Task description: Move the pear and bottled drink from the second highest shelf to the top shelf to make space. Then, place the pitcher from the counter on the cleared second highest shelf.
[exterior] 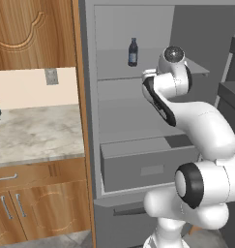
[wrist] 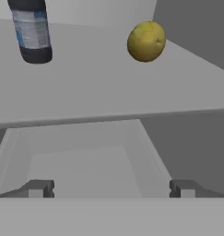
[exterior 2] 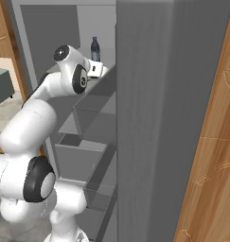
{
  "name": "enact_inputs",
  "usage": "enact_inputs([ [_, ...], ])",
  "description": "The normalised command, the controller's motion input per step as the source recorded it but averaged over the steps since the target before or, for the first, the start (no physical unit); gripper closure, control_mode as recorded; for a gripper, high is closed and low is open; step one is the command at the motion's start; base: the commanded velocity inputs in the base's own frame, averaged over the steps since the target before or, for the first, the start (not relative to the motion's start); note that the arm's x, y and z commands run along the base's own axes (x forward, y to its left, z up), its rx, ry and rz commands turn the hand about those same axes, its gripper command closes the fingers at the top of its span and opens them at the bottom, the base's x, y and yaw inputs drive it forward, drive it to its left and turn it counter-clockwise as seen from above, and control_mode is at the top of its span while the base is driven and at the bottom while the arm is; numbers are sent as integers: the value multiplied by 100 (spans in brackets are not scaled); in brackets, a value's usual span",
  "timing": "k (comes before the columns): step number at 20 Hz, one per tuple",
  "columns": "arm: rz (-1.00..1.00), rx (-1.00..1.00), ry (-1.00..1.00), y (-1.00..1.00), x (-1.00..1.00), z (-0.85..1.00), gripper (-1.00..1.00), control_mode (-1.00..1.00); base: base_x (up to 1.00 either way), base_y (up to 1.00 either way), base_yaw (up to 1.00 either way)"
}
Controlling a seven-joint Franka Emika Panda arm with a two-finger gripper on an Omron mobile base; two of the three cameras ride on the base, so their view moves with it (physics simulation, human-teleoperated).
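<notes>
Counter [exterior: 36, 133]: beige-gray marbled stone, smooth, faint sheen. Below the counter, brown wooden cabinets [exterior: 41, 203] with carved panel relief and slim metal bar handles [exterior: 6, 207]. Above the counter, a matching wooden door [exterior: 32, 31], satin finish. Right of the counter, matt gray shelves [wrist: 109, 92], smooth and uniform. Bottled drink [wrist: 31, 31]: dark-blue, glossy, probably plastic, with paler label band. Pear [wrist: 146, 41]: yellow-green, dull, faintly mottled skin. Robot arm [exterior: 206, 131]: glossy white shell, dark joints.

Upright dark-blue bottled drink [wrist: 32, 31] on shelf [wrist: 95, 92], yellow-green pear [wrist: 146, 41] apart beside it
</notes>
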Motion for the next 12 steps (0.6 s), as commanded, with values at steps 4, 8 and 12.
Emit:
enact_inputs([
  [4,0,5,0,0,-100,0,-100,-100,0,0,0],
  [8,5,0,0,16,-100,0,-100,-100,0,0,0],
  [12,4,5,0,34,-100,0,-100,-100,0,0,0],
])
